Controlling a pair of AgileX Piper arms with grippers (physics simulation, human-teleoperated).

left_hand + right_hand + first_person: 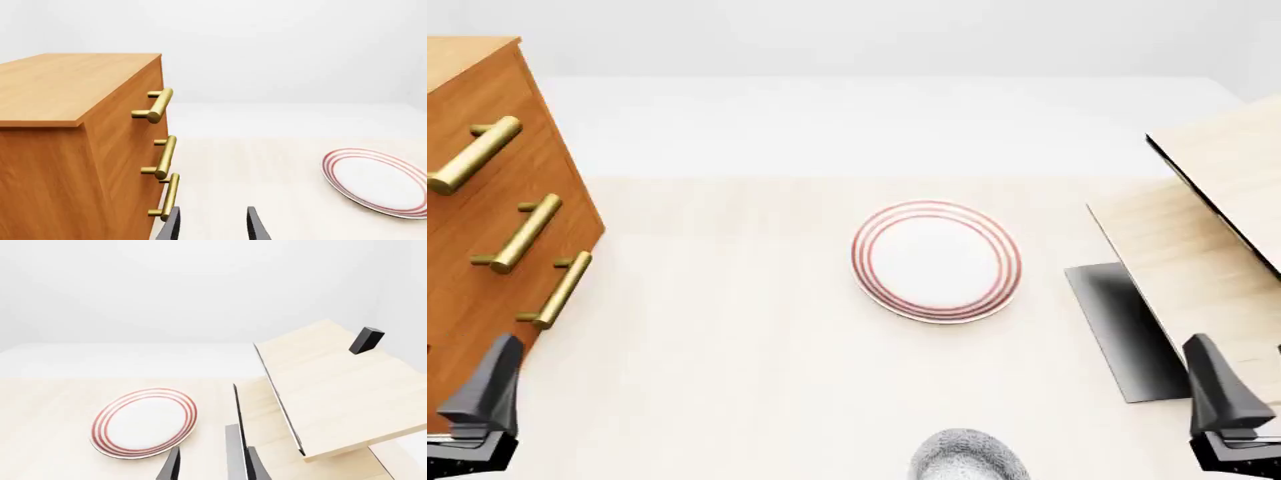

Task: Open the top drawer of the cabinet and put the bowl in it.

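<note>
Cabinet [481, 230] stands at the far left of the worktop [721, 340] in the front view, its three drawers all pushed in; the top drawer [494, 120] carries the uppermost brass bar handle [474, 155], with two more handles stacked below it. Bowl [968, 457], speckled blue-grey on white, sits at the near edge of the worktop, roughly midway between the two arms and partly cut off by the frame. Beyond it, well apart, lies a flat white plate with red rings [936, 260]. At the right side stand pale wood panels [1214, 230], tilted, with a dark base [1124, 330] beneath them. Left tool [212, 225] hangs low near the cabinet's front corner, its fingers spread apart and gripping nothing, the lowest handle just beside one finger in the left wrist view. Right tool [212, 465] sits near the pale panels, its fingers likewise parted and empty
</note>
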